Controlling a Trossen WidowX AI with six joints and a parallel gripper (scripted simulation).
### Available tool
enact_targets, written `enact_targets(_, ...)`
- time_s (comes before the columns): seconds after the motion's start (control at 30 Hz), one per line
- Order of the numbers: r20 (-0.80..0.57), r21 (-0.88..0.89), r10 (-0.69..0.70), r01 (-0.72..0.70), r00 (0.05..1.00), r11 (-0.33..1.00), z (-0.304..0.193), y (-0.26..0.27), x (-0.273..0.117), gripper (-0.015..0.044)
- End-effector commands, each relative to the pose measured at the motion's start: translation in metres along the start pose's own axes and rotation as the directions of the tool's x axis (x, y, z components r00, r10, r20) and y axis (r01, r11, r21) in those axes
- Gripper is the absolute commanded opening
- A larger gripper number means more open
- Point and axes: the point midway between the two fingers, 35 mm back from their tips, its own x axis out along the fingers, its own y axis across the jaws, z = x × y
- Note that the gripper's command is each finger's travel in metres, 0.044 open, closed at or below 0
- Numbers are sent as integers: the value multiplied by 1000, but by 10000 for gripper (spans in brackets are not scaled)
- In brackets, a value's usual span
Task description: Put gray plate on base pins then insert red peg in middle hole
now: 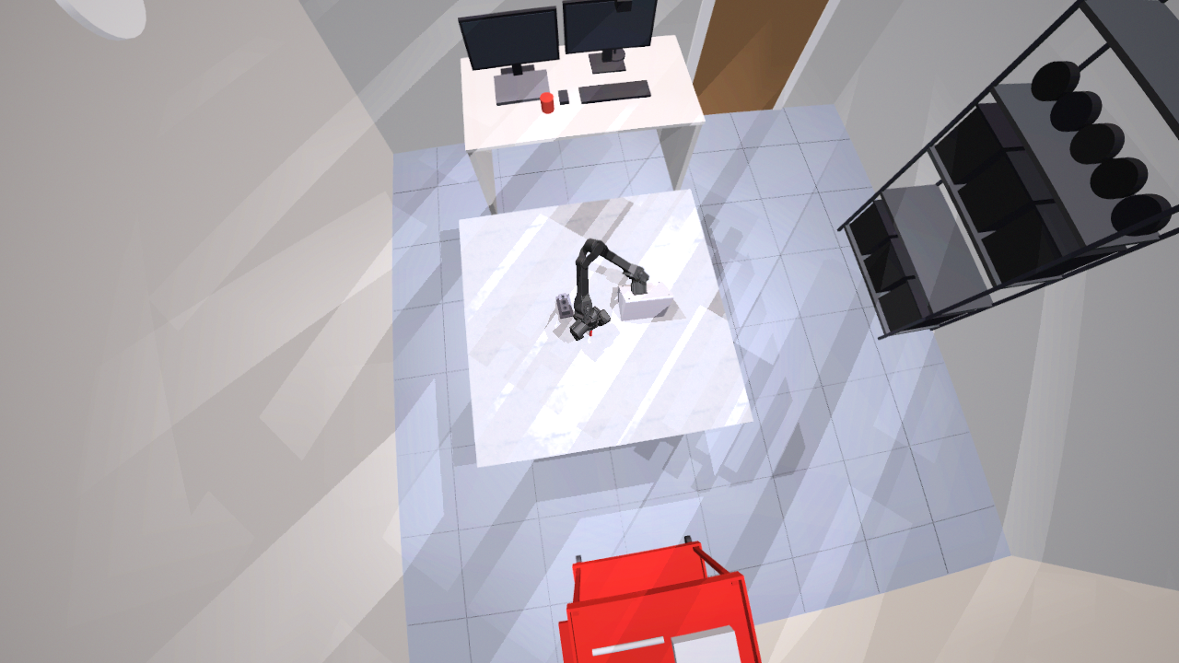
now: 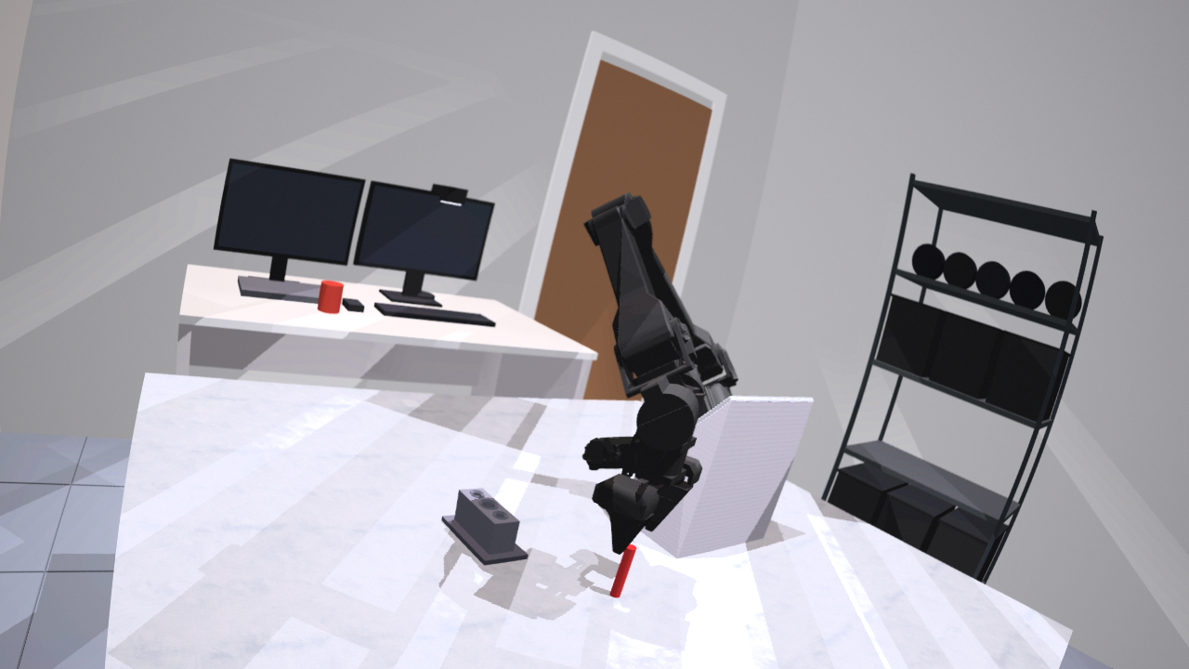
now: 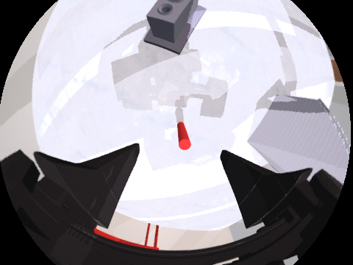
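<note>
The gray plate (image 1: pixel 564 303) (image 2: pixel 488 529) (image 3: pixel 160 29) is a block seated on the flanged base (image 2: pixel 505 557) (image 3: pixel 178 47), with no gap showing between them. Its three top holes show in the exterior view, and no peg stands in the middle one. The red peg (image 1: pixel 589 332) (image 2: pixel 622 571) (image 3: pixel 183 136) stands upright on the table, apart from the plate. My gripper (image 1: pixel 590 328) (image 2: pixel 633 539) (image 3: pixel 182 151) is wide open and empty, tilted above the peg. In the wrist view the peg shows between the fingertips. How far the tips are from its top is hard to tell.
A white ribbed block (image 1: pixel 645 308) (image 2: pixel 739 474) (image 3: pixel 298 134) stands at the arm's foot, to the right of the peg in the exterior view. The table (image 1: pixel 527 412) (image 2: pixel 249 499) bears all of these. A desk with monitors and a shelf stand beyond it.
</note>
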Motion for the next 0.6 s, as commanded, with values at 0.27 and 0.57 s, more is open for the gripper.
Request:
enact_targets(0.27, 4, -6, -6, 6, 1000, 1000, 1, -2, 21, 440)
enact_targets(0.57, 5, -6, -7, 7, 1000, 1000, 2, -3, 36, 440)
